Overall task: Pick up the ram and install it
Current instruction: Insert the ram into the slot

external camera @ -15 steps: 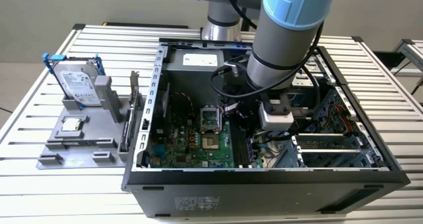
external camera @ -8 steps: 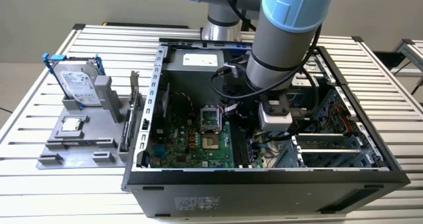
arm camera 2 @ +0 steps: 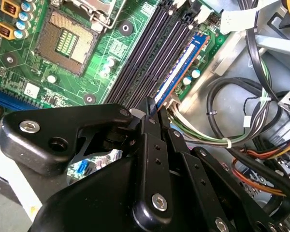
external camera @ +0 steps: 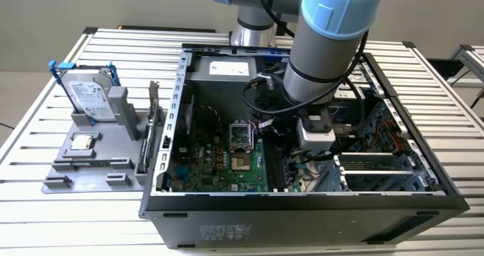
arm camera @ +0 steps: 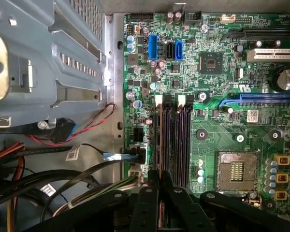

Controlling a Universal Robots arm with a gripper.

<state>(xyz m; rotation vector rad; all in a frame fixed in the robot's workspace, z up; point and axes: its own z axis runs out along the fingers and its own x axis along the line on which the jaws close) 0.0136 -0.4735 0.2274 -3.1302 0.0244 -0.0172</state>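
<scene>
Gripper (arm camera 2: 150, 107) pinching ram (arm camera 2: 176, 72) in slot; cables (arm camera 2: 232, 140) beside (CPU socket (arm camera 2: 67, 41) near).

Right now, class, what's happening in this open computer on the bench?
A robot arm reaches into the open computer case. Its claw is closed on the ram, a blue-edged stick standing in the outermost memory slot on the green motherboard, next to the empty dark slots. The processor socket is empty. Outside the case, a grey tray holds a hard drive and a small silver chip.
</scene>
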